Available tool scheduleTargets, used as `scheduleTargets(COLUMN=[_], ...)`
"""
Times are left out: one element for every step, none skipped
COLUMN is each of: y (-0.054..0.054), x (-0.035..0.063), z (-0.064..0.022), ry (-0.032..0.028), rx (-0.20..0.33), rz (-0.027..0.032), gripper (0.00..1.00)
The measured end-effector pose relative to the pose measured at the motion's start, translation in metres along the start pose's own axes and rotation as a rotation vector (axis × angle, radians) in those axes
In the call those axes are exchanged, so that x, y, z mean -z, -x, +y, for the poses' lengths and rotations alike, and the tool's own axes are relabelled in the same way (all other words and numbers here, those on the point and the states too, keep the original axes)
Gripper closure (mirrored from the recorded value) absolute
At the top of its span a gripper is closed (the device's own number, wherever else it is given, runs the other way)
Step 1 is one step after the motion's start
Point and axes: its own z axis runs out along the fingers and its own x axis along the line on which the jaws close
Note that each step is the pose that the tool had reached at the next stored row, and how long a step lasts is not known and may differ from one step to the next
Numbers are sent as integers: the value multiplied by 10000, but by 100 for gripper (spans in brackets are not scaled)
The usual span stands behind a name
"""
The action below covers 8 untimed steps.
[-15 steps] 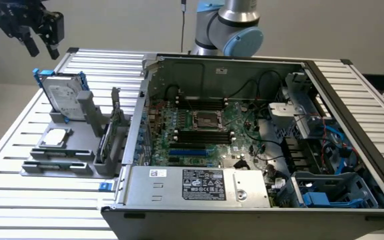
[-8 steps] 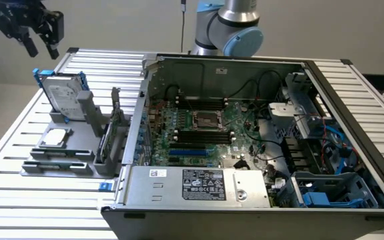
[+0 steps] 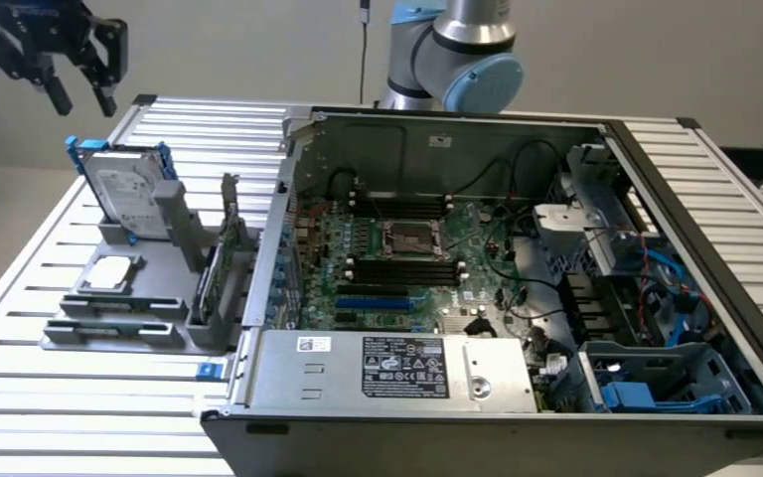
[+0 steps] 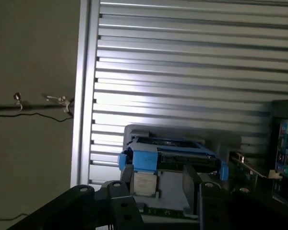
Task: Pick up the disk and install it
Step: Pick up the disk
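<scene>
**Status: fingers open and empty, disk not picked yet**

- My fingers (image 3: 102, 89) are spread wide with nothing between them. They hang high in the air, over the desk's far corner on the exterior view's left.
- In the wrist view my fingers (image 4: 191, 187) frame the disk (image 4: 175, 158) from above. It sits roughly between them but well clear, with no contact.
- The disk (image 3: 127, 189) stands upright on edge in a slot of the grey holder (image 3: 156, 298). The label faces out and the blue carrier shows along its top and back edge.
- The holder sits on the slatted desk (image 3: 64, 397), along the edge on the exterior view's left, just beside the open computer case (image 3: 488, 298).
- The same holder has a small silver chip (image 3: 114, 270) lying flat in front of the disk. A thin circuit card (image 3: 231, 234) stands upright on the side nearest the case. I'm touching neither.
- The case lies open from the middle of the desk to the exterior view's right. Motherboard, power supply and cabling are exposed.
- At the case's near corner on that side is a cage with blue plastic parts (image 3: 654, 383). I judge it to be the drive bay but can't tell whether a slot is free.
- Progress: nothing done as far as I can see. The disk is seated in its holder, neither lifted nor installed, so the grasp, the carry and the seating are all left.
</scene>
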Motion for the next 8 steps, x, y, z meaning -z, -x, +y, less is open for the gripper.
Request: scheduleTargets(y=[0, 0, 0, 0, 0, -1, -1, -2], x=[0, 0, 2, 10, 20, 31, 44, 56], z=[0, 0, 0, 0, 1, 1, 1, 2], ry=[-7, -13, -19, -26, -33, -38, -45, -51], rx=[179, 360, 538, 718, 898, 1078, 1269, 1436], rz=[6, 11, 17, 24, 29, 33, 37, 42], gripper=[47, 47, 47, 47, 47, 47, 47, 47])
